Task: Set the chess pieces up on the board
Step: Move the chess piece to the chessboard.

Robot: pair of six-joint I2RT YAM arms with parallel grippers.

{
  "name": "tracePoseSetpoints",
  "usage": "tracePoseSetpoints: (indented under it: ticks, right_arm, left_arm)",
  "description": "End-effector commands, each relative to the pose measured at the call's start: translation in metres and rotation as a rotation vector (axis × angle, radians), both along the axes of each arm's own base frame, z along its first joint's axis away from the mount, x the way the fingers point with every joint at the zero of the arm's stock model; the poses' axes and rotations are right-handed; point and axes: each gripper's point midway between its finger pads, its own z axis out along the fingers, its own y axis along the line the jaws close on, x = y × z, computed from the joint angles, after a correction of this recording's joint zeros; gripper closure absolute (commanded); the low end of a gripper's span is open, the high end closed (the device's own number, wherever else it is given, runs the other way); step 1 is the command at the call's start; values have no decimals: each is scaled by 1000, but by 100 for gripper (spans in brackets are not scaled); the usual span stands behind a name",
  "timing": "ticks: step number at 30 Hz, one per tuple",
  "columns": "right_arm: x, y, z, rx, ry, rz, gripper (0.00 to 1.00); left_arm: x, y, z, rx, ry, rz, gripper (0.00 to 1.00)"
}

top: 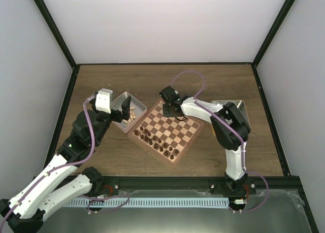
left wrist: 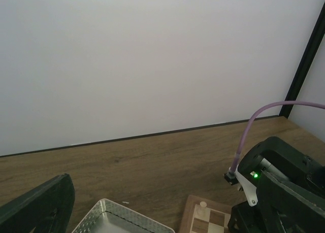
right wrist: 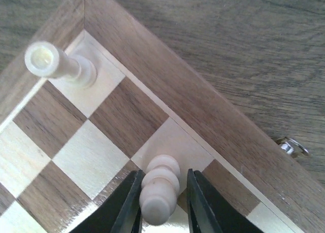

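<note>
Right gripper point(right wrist: 162, 173) at a light piece point(right wrist: 158, 192) on an edge square of the board point(right wrist: 167, 106).
The fingers closely flank the upright piece; I cannot tell if they pinch it. Beyond them, up-left, a second light piece point(right wrist: 58, 65) stands on the corner square. Left gripper point(top: 121, 107) hangs spread above a tray point(top: 138, 101) holding beige pieces point(top: 131, 114).

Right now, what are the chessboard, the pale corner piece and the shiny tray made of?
The chessboard looks like wood with a smooth satin finish: grain lines run through its squares and rim. The pale corner piece is probably turned light wood, smooth and rounded, though it is too plain to be sure. The tray seems to be metal, as its wall is silvery and reflective.
</note>
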Motion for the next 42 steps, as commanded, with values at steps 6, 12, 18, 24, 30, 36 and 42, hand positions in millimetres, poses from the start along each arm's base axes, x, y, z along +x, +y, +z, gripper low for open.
tracePoseSetpoints:
  ticks: [6, 12, 18, 24, 30, 36, 42]
  right_arm:
    - [9, 0, 12, 5, -15, -27, 69]
    - [14, 2, 23, 21, -38, -35, 65]
    - [15, 1, 23, 10, -47, -31, 65]
    - [13, -1, 6, -14, -26, -25, 68]
    - [14, -3, -2, -22, -31, -33, 73]
    - [14, -8, -10, -56, -26, -45, 77]
    - [14, -10, -14, -59, -24, -50, 79]
  left_arm:
    - [3, 1, -4, 1, 2, 16, 0]
    - [4, 1, -5, -2, 10, 20, 0]
    - [5, 0, -6, 1, 13, 17, 0]
    - [5, 1, -7, 1, 16, 23, 0]
    - [6, 1, -9, 6, 21, 28, 0]
    - [8, 2, -10, 13, 27, 39, 0]
    - [9, 2, -12, 19, 33, 45, 0]
